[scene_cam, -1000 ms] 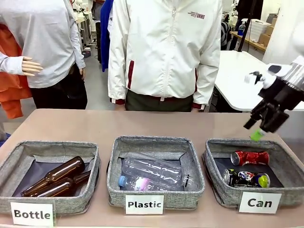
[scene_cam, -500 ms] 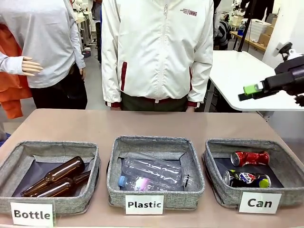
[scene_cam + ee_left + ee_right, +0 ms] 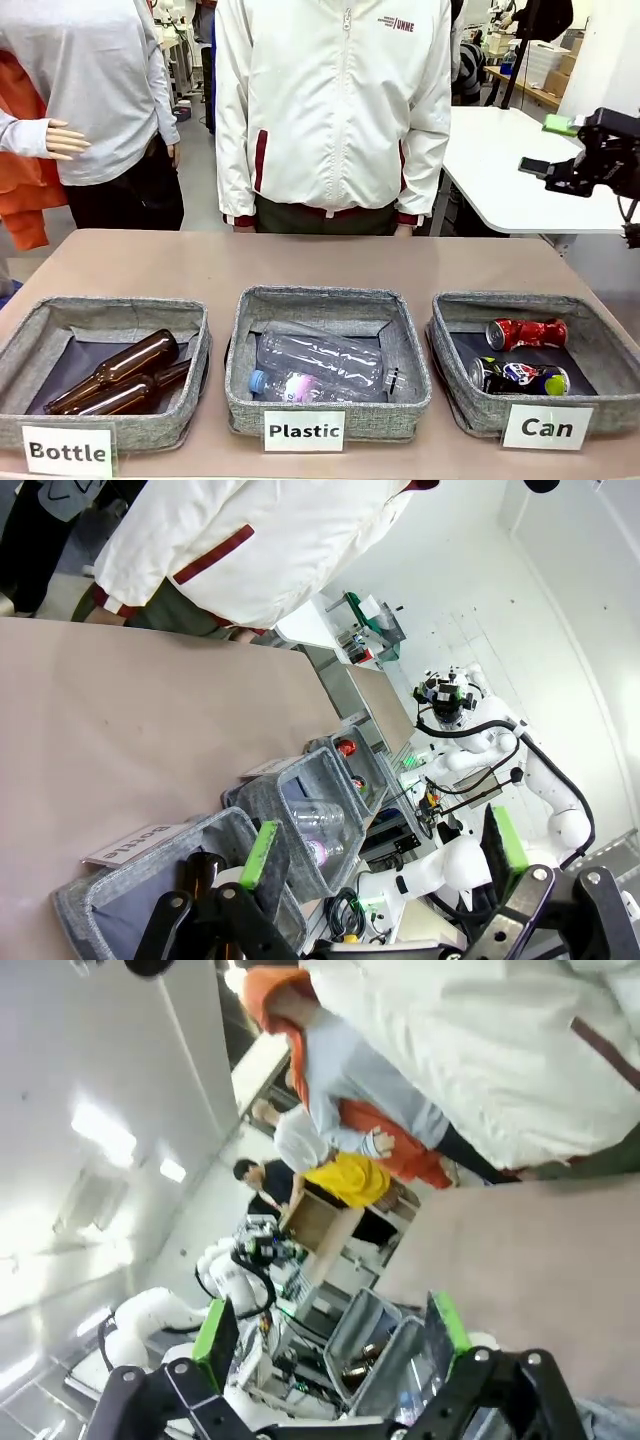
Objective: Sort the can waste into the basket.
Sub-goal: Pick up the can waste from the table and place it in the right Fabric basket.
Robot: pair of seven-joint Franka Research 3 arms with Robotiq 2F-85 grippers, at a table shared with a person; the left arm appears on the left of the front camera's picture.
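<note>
Front view, near edge of the tabletop: three grey fabric baskets in a row, each with a white label at its front.

At 7 o'clock, the "Bottle" basket holds two brown glass bottles lying side by side.

At 6 o'clock, the "Plastic" basket holds clear plastic bottles lying flat.

At 5 o'clock, the "Can" basket holds both pieces of can waste. The red can lies on its side toward the far wall. The dark can, with blue, white and red print, lies on its side just nearer, toward the label. The two cans are close together; contact cannot be told.

Right end effector sits at 2 o'clock, high above the tabletop and well apart from the "Can" basket. Fingers spread, nothing between them. Right wrist view agrees: both green pads stand wide with only background in the gap.

Left end effector, left wrist view: fingers wide apart, empty, with the "Bottle" basket below.

Far side, 12 o'clock: a person in a white jacket stands at the table edge.
</note>
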